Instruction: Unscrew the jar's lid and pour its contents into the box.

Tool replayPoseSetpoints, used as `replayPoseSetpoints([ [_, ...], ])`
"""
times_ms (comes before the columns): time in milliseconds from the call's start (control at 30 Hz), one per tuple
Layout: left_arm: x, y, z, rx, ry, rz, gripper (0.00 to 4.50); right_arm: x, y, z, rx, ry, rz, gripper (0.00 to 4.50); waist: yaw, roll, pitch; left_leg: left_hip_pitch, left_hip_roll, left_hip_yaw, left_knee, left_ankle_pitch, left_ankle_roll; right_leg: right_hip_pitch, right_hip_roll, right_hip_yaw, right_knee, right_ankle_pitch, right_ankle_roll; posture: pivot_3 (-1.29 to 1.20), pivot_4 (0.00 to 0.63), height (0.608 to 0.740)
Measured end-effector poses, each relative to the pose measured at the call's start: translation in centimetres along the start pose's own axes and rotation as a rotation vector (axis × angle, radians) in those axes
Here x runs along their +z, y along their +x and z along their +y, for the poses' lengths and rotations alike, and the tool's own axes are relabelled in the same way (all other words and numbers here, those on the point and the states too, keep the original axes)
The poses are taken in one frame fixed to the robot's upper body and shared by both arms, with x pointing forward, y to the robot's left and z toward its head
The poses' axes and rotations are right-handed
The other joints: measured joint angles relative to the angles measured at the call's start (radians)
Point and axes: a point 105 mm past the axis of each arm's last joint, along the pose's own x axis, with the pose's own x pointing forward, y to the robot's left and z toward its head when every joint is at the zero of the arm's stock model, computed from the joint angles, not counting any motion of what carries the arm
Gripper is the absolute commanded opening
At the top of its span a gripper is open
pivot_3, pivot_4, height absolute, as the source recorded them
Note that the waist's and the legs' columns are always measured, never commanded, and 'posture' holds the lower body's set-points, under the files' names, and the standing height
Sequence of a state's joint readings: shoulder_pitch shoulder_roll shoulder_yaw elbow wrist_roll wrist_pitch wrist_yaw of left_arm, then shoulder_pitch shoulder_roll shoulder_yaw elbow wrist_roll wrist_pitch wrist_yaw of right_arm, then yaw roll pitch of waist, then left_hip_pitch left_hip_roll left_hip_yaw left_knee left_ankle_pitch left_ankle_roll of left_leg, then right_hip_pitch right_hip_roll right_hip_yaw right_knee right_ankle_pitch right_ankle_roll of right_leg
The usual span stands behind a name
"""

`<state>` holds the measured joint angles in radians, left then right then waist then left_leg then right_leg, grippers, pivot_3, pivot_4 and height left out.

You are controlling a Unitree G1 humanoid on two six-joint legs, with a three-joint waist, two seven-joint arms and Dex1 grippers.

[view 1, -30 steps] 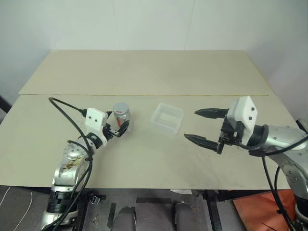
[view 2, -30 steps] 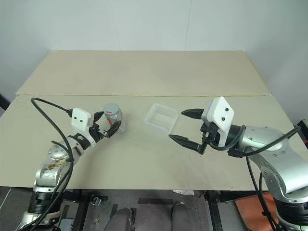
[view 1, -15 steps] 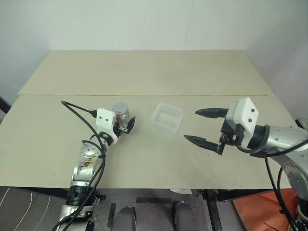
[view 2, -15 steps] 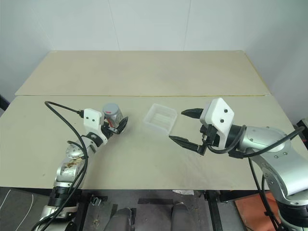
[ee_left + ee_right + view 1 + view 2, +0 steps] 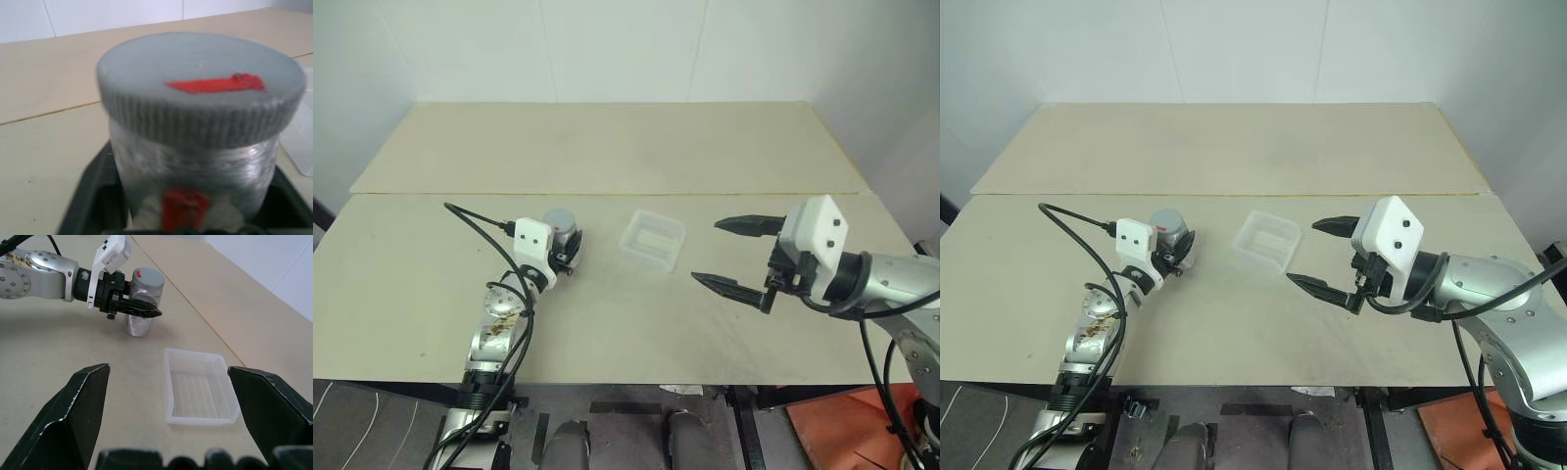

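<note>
left claw (image 5: 1178,257) has just gone from spread to clamped on the jar (image 5: 564,235); a moment back its fingers stand apart either side of the can, now they pinch the silver body below the lid (image 5: 200,83). arm has also crept in toward the jar a little over that second. left wrist view has the jar seated right between the fingers, upright, red mark facing the camera, grey lid still screwed on.

jar stands on the bench (image 5: 607,323), left of the box (image 5: 653,240), near it but not touching. box is empty as far as i can see; the contents can't be made out through the jar wall.

right claw (image 5: 1323,255) hasn't budged: fingers wide apart, holding nothing, hovering above the bench on the far side of the box from the jar, pointing toward it.

what it means: step one, securing the jar, looks done. lid removal not yet started. my read is the right claw needs to come across over the box and take the lid rim while the left holds the body steady. risk: smooth can could spin in the grip once torque goes on.
</note>
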<state>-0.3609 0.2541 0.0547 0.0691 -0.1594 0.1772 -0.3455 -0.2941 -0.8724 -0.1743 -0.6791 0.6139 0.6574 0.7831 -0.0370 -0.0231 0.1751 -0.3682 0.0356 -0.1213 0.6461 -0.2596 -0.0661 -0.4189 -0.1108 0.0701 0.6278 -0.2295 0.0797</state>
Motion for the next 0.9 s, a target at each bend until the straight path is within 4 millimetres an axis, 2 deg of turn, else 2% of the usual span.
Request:
replayPoseSetpoints([
  [167, 1.3, 0.0, 0.1, -0.1, 0.036, 0.003, 1.92, 0.4, 0.4, 0.0, -0.007, 0.005, -0.035, 4.5, -0.002, 0.0, 0.0, 0.0, 0.0, 0.0, 0.0, 0.0, 0.0, 0.0, 0.0, 0.0, 0.0, 0.0, 0.0, 0.0, 0.15, 0.74],
  [233, 2.7, -0.1, -0.1, -0.195, 0.033, -0.009, 1.92, 1.2, 1.1, -0.1, -0.001, -0.003, -0.076, 4.5, -0.007, 0.0, 0.0, 0.0, 0.0, 0.0, 0.0, 0.0, 0.0, -0.001, 0.0, 0.0, 0.001, 0.0, 0.0, 0.0, 0.15, 0.74],
  [367, 7.0, -0.3, -1.4, -0.449, 0.015, -0.066, 1.92, 3.2, 3.2, -0.5, 0.027, -0.003, -0.172, 4.5, -0.01, 0.0, 0.0, 0.0, 0.0, 0.0, 0.0, 0.0, 0.0, -0.001, 0.0, 0.0, 0.0, 0.0, 0.0, 0.0, 0.15, 0.74],
  [467, 8.5, -1.2, -2.7, -0.664, 0.02, -0.067, 1.92, 4.8, 4.7, -1.0, 0.046, 0.032, -0.241, 4.5, -0.014, 0.0, 0.0, 0.0, 0.0, -0.001, 0.0, 0.0, 0.0, -0.001, 0.0, 0.0, 0.001, 0.0, 0.0, 0.0, 0.15, 0.74],
  [700, 8.5, -1.3, -5.7, -0.972, 0.042, -0.027, 1.92, 7.3, 7.3, -0.9, 0.102, 0.06, -0.3, 4.5, -0.01, 0.001, 0.0, -0.001, 0.0, -0.001, 0.0, 0.0, -0.001, -0.001, 0.0, -0.001, 0.0, 0.0, 0.0, 0.0, 0.15, 0.74],
  [900, 8.9, -0.5, -7.1, -1.054, 0.045, -0.052, 1.92, 7.5, 9.0, -0.1, 0.139, 0.102, -0.274, 4.5, -0.015, 0.001, 0.0, -0.001, 0.0, -0.001, 0.0, 0.0, -0.001, -0.002, 0.0, -0.001, 0.001, 0.0, 0.0, 0.0, 0.15, 0.74],
])
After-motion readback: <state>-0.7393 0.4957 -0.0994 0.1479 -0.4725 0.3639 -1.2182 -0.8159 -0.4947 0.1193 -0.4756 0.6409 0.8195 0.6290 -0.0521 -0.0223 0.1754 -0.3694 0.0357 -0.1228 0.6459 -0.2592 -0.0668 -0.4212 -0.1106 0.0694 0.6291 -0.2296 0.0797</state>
